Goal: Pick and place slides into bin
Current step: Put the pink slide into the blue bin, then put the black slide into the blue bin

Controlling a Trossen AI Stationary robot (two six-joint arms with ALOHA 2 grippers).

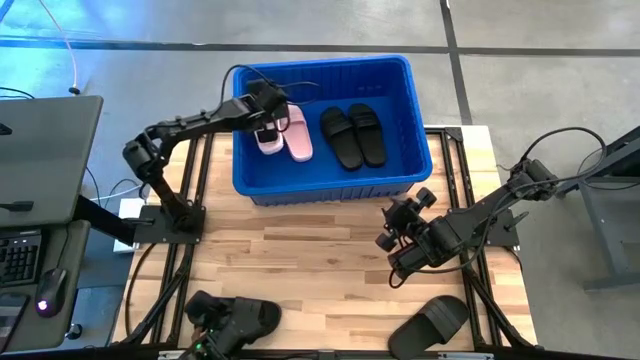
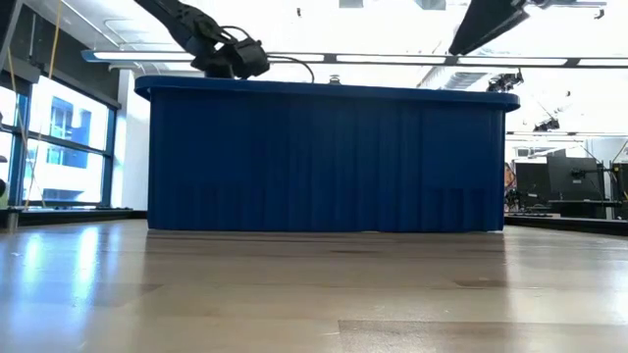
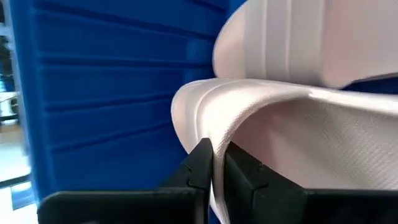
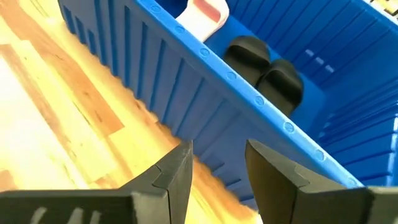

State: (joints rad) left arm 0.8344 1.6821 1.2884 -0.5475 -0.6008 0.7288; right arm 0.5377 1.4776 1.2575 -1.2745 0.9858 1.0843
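Overhead picture first: the left pincer (image 1: pixel 268 112) is inside the bin (image 1: pixel 420 140), closed on a pale pink slide (image 1: pixel 270 140) that lies beside the second pink slide (image 1: pixel 299 138). Two black slides (image 1: pixel 353 135) lie side by side in the same bin. Two more black slides (image 1: pixel 430 323) wait on the bench (image 1: pixel 320 260) at its near edge, well apart from each other. The right pincer (image 1: pixel 398 238) hangs over the bench, just in front of the bin.

Low view shows the blue wall and both arms above its rim.

Left wrist view: the fingers (image 3: pixel 200 163) pinch the thin pink edge, which bends softly. If the pincer rises before it opens, the slide may come up again, or catch on the neighbour.

Right wrist view: its fingers (image 4: pixel 174 171) stand apart and hold nothing. The bin rim is close, so a careless swing could knock it.
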